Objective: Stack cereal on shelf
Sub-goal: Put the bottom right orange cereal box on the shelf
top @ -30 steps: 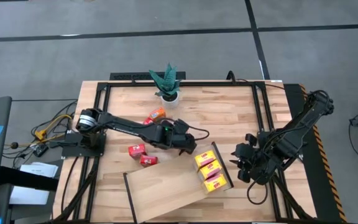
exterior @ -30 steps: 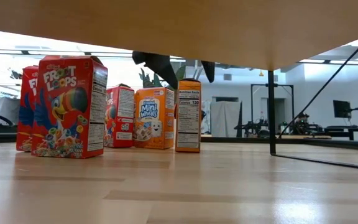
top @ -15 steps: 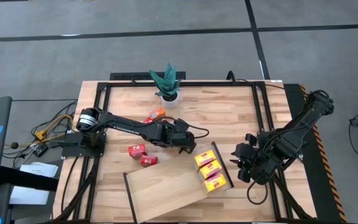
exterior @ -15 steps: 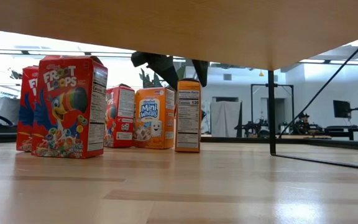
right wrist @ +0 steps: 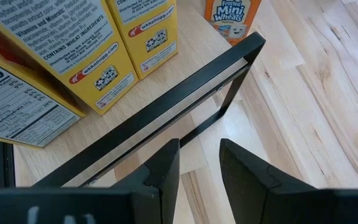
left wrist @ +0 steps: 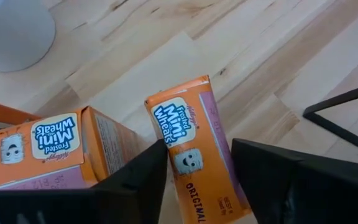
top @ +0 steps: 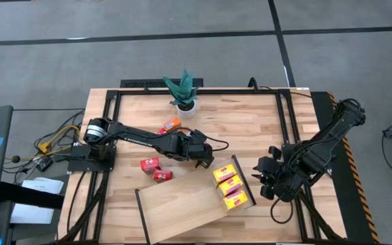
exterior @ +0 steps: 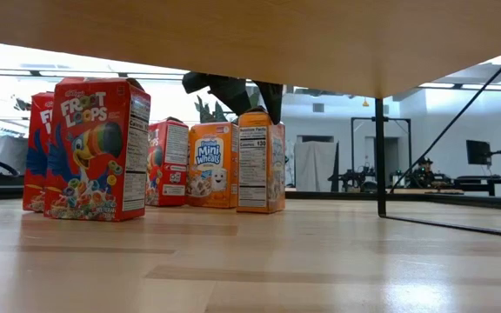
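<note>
An orange cereal box (exterior: 259, 161) stands on the table with my left gripper (left wrist: 197, 149) shut on its top; in the high view that gripper (top: 200, 156) covers it. A second orange box (left wrist: 48, 146) stands close beside it. The shelf (top: 182, 207) lies at the near middle, with three yellow cereal boxes (top: 229, 185) standing at its right end. Two red boxes (top: 155, 169) stand on the table just behind the left part of the shelf. My right gripper (right wrist: 197, 165) waits open by the shelf's right rail (right wrist: 185, 93), with nothing between its fingers. My left gripper pinches the orange box between its two fingers, which lie across the long edges of the top panel (left wrist: 194, 180) at one end. The fingers (exterior: 272, 94) come from above, pointing down. The box stands upright with its bottom (exterior: 259, 210) on the table.
A potted plant (top: 182, 92) stands at the far middle, with an orange box (top: 171, 124) and a red one just in front of it. Black frame rails (top: 196, 90) edge the tabletop. Cables (top: 53, 139) lie at the left arm's base.
My left gripper has come down a little and shut on the orange box's top. The box has turned about where it stands and now shows a second face in the low view; its bottom stays on the table.
</note>
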Motion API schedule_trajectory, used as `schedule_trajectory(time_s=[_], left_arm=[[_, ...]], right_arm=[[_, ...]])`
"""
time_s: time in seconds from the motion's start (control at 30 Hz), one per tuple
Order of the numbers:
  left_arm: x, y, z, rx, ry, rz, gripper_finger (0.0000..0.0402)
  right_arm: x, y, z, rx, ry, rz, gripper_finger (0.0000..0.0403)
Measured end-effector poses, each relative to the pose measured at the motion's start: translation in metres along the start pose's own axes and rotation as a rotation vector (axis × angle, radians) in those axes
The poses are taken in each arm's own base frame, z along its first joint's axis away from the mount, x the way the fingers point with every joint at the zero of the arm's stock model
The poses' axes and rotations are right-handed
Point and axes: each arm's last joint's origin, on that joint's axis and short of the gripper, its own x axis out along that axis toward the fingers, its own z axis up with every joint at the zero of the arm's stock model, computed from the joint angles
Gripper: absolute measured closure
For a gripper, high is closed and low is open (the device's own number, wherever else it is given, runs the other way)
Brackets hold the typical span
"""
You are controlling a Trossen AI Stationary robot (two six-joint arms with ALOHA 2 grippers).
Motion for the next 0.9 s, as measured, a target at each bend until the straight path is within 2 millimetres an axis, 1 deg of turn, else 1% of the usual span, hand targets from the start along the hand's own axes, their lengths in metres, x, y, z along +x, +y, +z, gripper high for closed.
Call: schedule_trajectory(time_s=[0.23,0.53,0.63,0.73,0.9], left_arm=[[-0.007,0.003,0.002,0.014,0.024,-0.001,0.0250],[-0.036,0.001,0.025,0.078,0.009,0.006,0.0251],[-0.051,-0.001,0.035,0.100,0.014,-0.005,0.0251],[-0.069,-0.001,0.045,0.129,0.015,-0.002,0.0251],[-0.108,0.001,0.060,0.163,0.014,-0.004,0.0251]], right_arm=[[0.000,0.000,0.000,-0.003,-0.001,-0.001,0.0257],[0.000,0.000,0.000,-0.017,-0.001,-0.001,0.0269],[0.000,0.000,0.000,-0.020,0.000,-0.002,0.0270],[0.000,0.000,0.000,-0.027,0.000,-0.002,0.0268],[0.000,0.000,0.000,-0.030,-0.001,-0.002,0.0263]])
